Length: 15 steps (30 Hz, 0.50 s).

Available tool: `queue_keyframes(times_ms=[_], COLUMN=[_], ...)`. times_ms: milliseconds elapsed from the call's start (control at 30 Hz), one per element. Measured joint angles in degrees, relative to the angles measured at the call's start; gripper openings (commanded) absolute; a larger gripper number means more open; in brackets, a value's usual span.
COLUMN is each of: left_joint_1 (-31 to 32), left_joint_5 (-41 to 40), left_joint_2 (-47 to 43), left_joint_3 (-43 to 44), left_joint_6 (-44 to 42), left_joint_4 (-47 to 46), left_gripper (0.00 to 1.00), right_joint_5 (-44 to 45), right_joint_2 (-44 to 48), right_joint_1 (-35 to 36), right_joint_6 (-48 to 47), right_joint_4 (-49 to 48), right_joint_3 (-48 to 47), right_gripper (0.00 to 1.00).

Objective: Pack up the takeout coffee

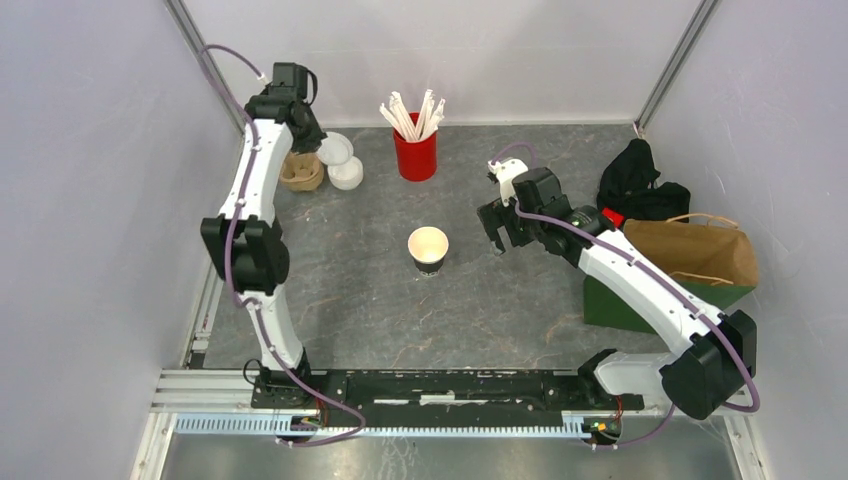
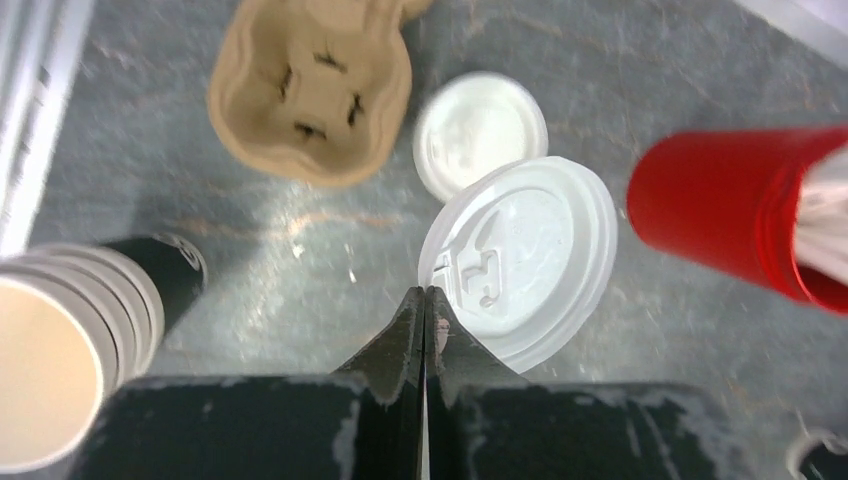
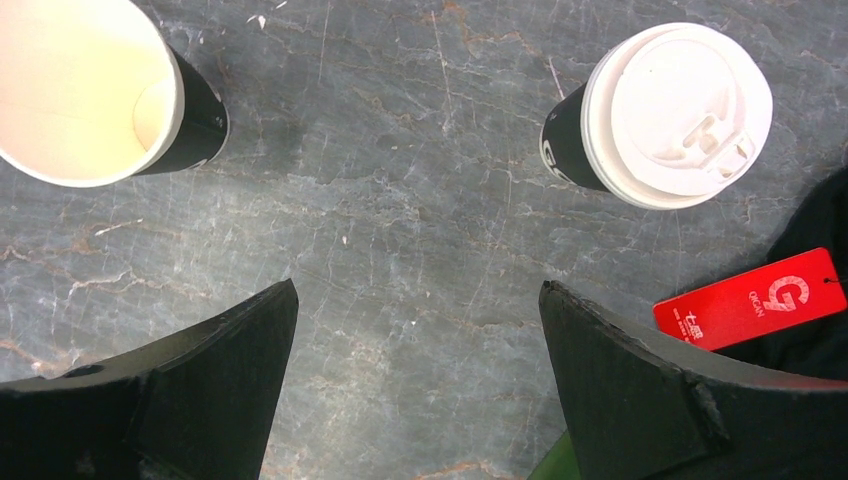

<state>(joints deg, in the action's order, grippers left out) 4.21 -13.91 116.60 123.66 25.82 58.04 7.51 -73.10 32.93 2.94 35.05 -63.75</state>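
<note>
One lidded cup (image 3: 665,115) stands upright right of the red holder (image 1: 415,150), ahead of the right gripper (image 3: 417,290), whose fingers are spread wide around nothing. A lidless cup (image 1: 428,248) stands nearer the arms than the holder. Left of the holder, the left gripper (image 2: 424,300) is pressed together at a loose lid (image 2: 520,260)'s rim. It pinches that rim.

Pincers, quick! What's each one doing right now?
Left pincer: closed, pinching the white lid's rim.
Right pincer: open, holding nothing.
</note>
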Motion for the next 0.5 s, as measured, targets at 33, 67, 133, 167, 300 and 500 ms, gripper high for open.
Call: queue_keyframes(times_ms=[33, 67, 133, 167, 300, 500], left_joint_1=[-0.2, -0.5, -1.0, -1.2, -2.0, -0.5], left_joint_5=[1.3, 3.4, 7.5, 10.6, 26.9, 47.9], left_joint_2=[-1.6, -3.8, -7.5, -9.7, -20.9, -32.7], left_joint_3=[-1.9, -4.3, -8.3, -10.6, -24.2, -50.1], left_joint_6=[0.4, 1.2, 2.8, 3.8, 11.5, 38.2], left_joint_4=[0.0, -0.1, -1.2, -2.1, -13.0, -49.4], left_gripper=[0.02, 0.02, 0.02, 0.02, 0.02, 0.02], right_joint_5=[-0.2, -0.8, -2.0, -2.9, -8.3, -21.4], right_joint_2=[0.0, 0.0, -0.1, -0.1, -0.4, 0.2], right_joint_1=[0.0, 0.0, 0.0, 0.0, 0.0, 0.0], right_joint_6=[0.0, 0.0, 0.0, 0.0, 0.0, 2.6], right_joint_4=[0.3, 0.9, 1.7, 2.2, 3.3, -1.4], right_joint_3=[-0.2, -0.7, -1.8, -2.5, -6.9, -15.7], right_gripper=[0.98, 0.98, 0.98, 0.98, 0.98, 0.98])
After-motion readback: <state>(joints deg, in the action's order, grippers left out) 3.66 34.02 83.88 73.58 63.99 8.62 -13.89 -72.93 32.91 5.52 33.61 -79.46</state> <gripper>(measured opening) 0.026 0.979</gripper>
